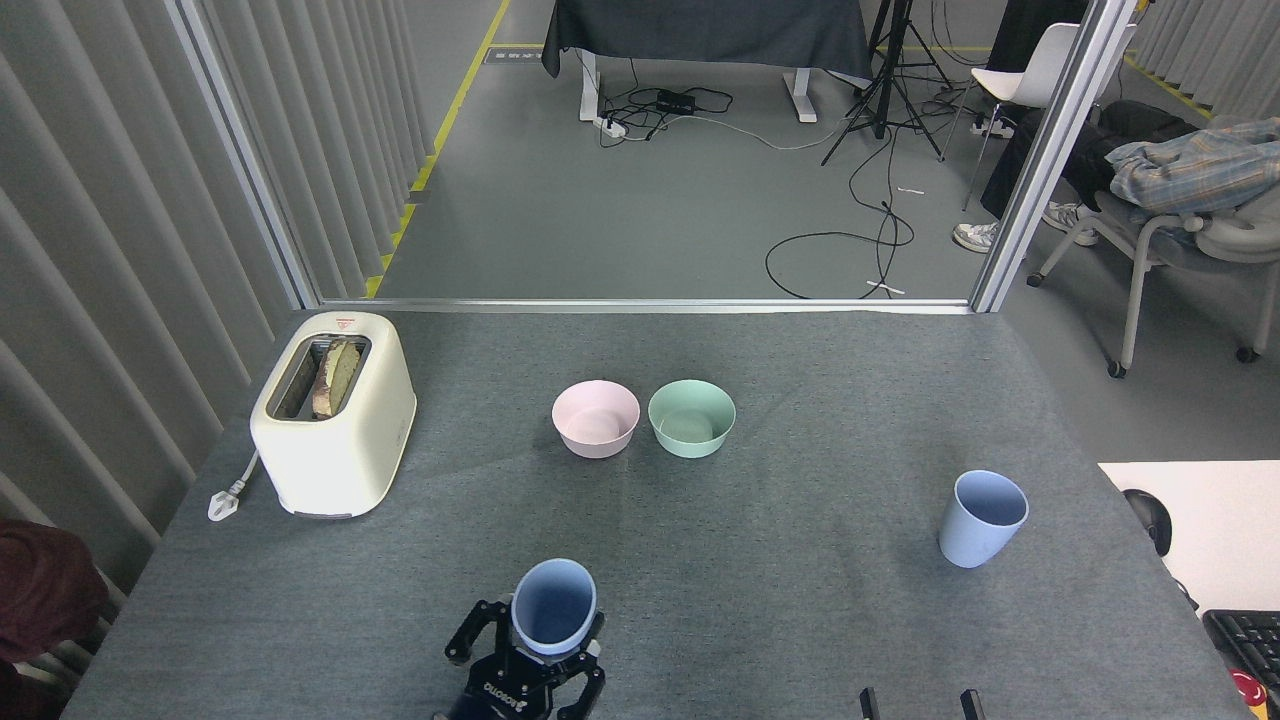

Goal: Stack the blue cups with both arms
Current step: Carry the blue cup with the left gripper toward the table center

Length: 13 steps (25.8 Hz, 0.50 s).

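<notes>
White lettering on the left tool (527, 668) is too small to read.

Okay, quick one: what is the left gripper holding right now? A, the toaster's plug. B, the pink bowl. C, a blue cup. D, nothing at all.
C: the left gripper has its black fingers closed around a blue cup near the front edge of the table, while the pink bowl sits untouched farther back.
</notes>
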### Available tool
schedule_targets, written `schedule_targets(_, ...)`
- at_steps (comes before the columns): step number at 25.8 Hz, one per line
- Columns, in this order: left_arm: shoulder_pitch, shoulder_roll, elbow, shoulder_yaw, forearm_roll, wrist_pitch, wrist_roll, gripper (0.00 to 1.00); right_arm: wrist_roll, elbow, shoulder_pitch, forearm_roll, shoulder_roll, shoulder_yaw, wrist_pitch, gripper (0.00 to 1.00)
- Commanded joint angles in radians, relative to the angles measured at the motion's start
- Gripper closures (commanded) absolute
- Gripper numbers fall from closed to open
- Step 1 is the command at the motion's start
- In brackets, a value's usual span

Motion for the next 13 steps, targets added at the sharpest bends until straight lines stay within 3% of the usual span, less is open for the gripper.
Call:
schedule_targets(1,-0.019,-0.059,0.023,-0.065,-0.09,-0.013,0.0,0.58,0.005,0.003,-0.001,0.0,0.0,-0.003,0.0,0.0)
schedule_targets(4,-0.03,-0.108,0.082,-0.098,-0.134,-0.013,0.0,0.53,0.005,0.003,-0.001,0.0,0.0,-0.003,0.0,0.0)
schedule_targets(7,-0.033,-0.14,0.134,-0.095,-0.136,-0.011,-0.002,0.28,0.004,0.003,-0.001,0.0,-0.001,-0.004,-0.002,0.0)
schedule_targets(9,-0.036,-0.142,0.167,-0.091,-0.134,-0.011,-0.002,0.18,0.004,0.003,-0.001,-0.001,-0.003,-0.008,-0.003,0.0)
schedule_targets(10,-0.041,-0.14,0.175,-0.091,-0.133,-0.01,0.0,0.06,0.004,0.003,-0.001,-0.001,-0.003,-0.009,-0.003,0.0)
schedule_targets(13,-0.044,-0.136,0.177,-0.086,-0.124,-0.01,0.001,0.01,0.002,0.003,0.0,-0.001,-0.003,-0.009,-0.003,0.0)
